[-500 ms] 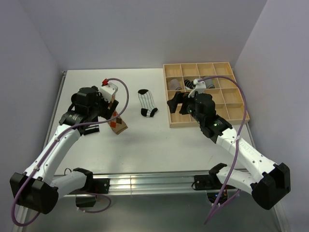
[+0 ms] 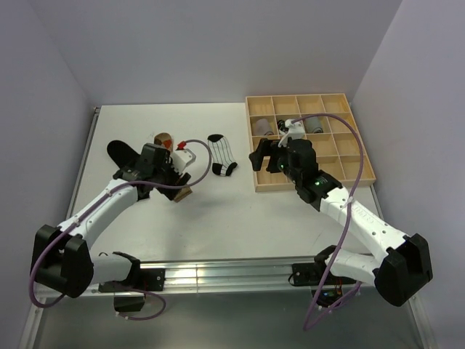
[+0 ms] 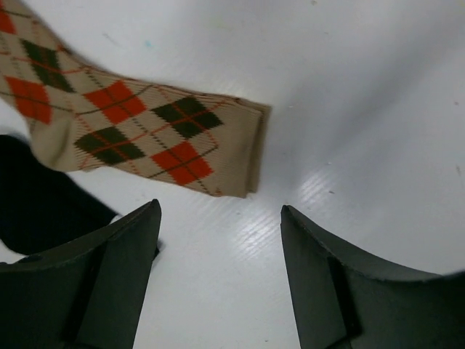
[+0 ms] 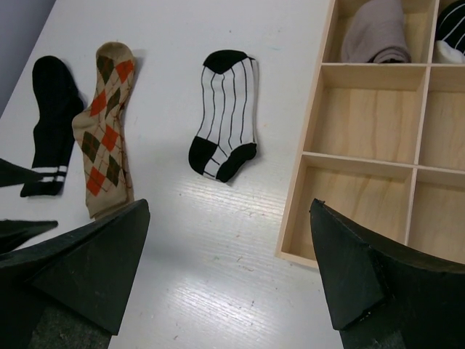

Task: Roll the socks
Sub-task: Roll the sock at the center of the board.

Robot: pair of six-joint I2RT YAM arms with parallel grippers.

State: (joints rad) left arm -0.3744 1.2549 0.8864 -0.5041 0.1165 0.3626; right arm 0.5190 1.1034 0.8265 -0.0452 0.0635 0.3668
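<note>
The brown-orange diamond-pattern sock (image 3: pixel 131 131) lies flat on the white table, its cuff end just ahead of my left gripper (image 3: pixel 221 211), which is open and empty over bare table. A black sock with white stripes (image 4: pixel 51 123) lies beside the diamond sock (image 4: pixel 105 131). Further right lies the white sock with thin black stripes (image 4: pixel 225 113). My right gripper (image 4: pixel 229 211) hangs wide open and empty between that sock and the tray. From above, the left gripper (image 2: pixel 168 183) hides most of the diamond sock (image 2: pixel 163 138), and the right gripper (image 2: pixel 263 158) sits at the tray's left edge.
A light wooden grid tray (image 2: pixel 309 178) stands at the right. One back compartment holds a rolled grey sock (image 4: pixel 378 33), and the one next to it a black-and-white bundle (image 4: pixel 450 36). The table's left edge (image 2: pixel 93 145) runs close to the black sock (image 2: pixel 120 153).
My left arm has dropped low and drawn back a little. The diamond sock still lies flat, free of the jaws, and the black sock is uncovered. The right arm has shifted slightly.
</note>
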